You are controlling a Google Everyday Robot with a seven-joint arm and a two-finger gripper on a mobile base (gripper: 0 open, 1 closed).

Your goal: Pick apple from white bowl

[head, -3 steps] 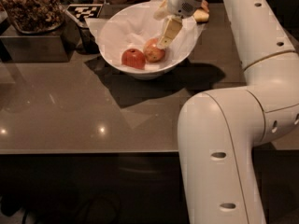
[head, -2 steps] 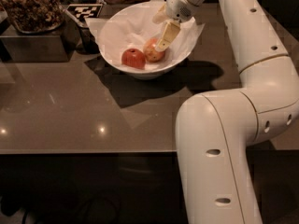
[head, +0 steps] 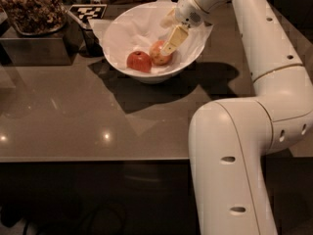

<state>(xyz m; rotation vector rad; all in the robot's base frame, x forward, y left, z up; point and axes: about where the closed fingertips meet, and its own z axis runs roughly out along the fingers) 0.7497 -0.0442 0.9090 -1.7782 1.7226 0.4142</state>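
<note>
Reaching in from the right with the white arm [head: 274, 82], down into the white bowl [head: 117, 28]; gripper [head: 172, 39] low over the bowl's right half, lower end against the upper right of the apple [head: 157, 54]; part open, not clenched; apple down on the crinkled paper [head: 142, 23] at the bowl's bottom, touching a darker red apple [head: 139, 61] on its left; bowl on a brown table [head: 73, 121], near a dark container of brown clumps [head: 34, 13] and a black-and-white marker tag [head: 88, 11] at back left.
</note>
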